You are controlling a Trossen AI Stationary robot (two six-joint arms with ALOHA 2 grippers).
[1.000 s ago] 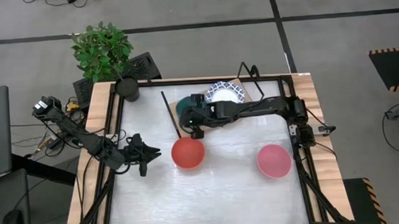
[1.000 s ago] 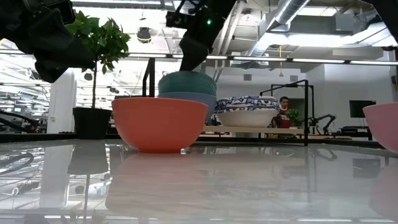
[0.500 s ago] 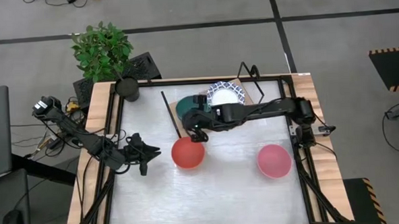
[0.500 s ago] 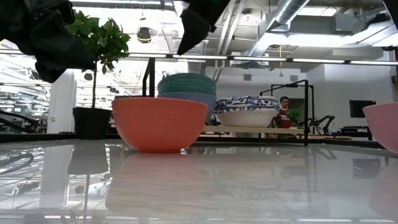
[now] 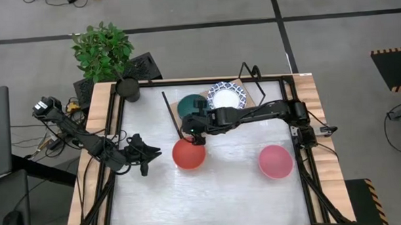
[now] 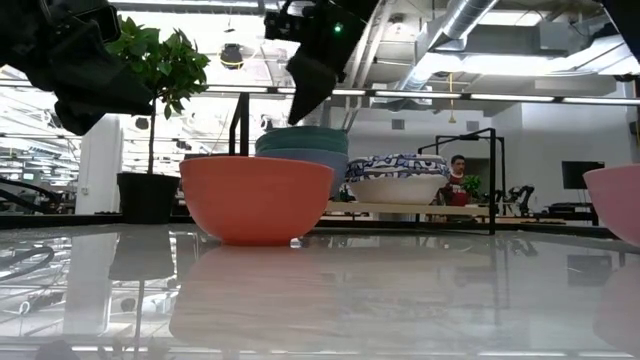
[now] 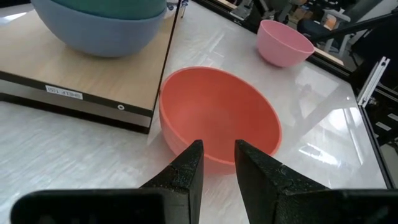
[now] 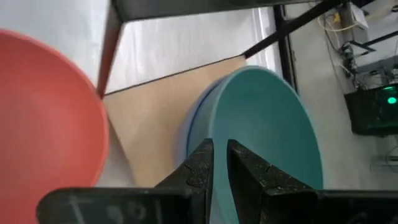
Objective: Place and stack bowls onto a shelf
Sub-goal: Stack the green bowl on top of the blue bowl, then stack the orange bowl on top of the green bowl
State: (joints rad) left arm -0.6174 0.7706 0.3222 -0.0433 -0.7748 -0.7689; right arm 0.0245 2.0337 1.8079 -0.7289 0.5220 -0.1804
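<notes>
The green bowl [image 5: 188, 104] sits nested in the blue bowl [image 7: 99, 31] on the light-brown shelf [image 7: 56, 68], beside the stacked white patterned bowls [image 5: 228, 94]. The red bowl [image 5: 189, 155] stands on the white table just in front of the shelf, and the pink bowl [image 5: 275, 161] stands farther right. My right gripper [image 8: 220, 155] hovers above the near rim of the green bowl [image 8: 267, 124] and the far rim of the red bowl [image 8: 43, 112], open by a narrow gap and holding nothing. My left gripper [image 7: 217, 152] waits left of the red bowl [image 7: 217, 118], slightly open and empty.
A potted plant [image 5: 103, 52] stands at the table's far left corner. The shelf's thin black wire frame [image 7: 171, 37] runs along its left edge beside the red bowl. A person [image 6: 457, 180] is far off in the room behind. Bare tabletop lies along the near edge [image 5: 211, 200].
My right gripper has moved off the green bowl and drawn back toward the near edge, over the red bowl's far rim. The green bowl, left behind, now sits lower and level inside the blue bowl.
</notes>
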